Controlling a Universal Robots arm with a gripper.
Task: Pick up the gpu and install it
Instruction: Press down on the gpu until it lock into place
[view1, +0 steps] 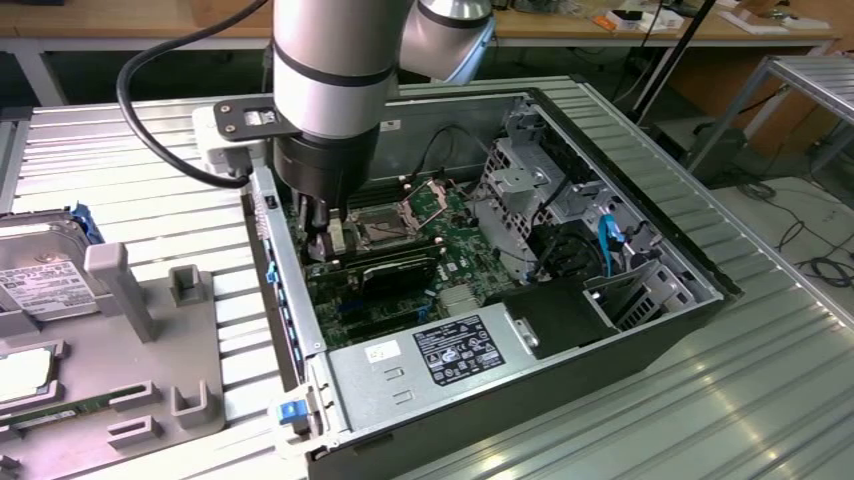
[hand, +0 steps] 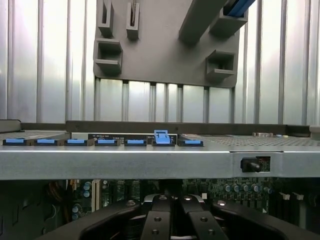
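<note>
The claw (hand: 171, 220) hangs inside the open PC case (view1: 627, 330), its two black fingers (hand: 156, 222) pressed together with nothing between them. In the exterior view the fingertips sit at the case's back wall, touching or just above the bracket end of the gpu (view1: 394, 268). The gpu stands seated on the motherboard (view1: 447, 225), its black shroud running from that wall toward the drive bays, between the CPU socket (view1: 380, 228) and the power supply (view1: 441, 350).

From the wrist, past the fingers, the case's grey back rail (hand: 150, 162) crosses the picture, carrying a row of blue slot clips (hand: 161, 138); one clip stands raised above the others.

Beyond the rail lies the ribbed metal worktop (hand: 40, 65), and on it the grey parts tray (hand: 160, 45). On the tray, at the exterior view's left edge, rest a hard drive (view1: 40, 280) and a RAM stick (view1: 60, 412).
</note>
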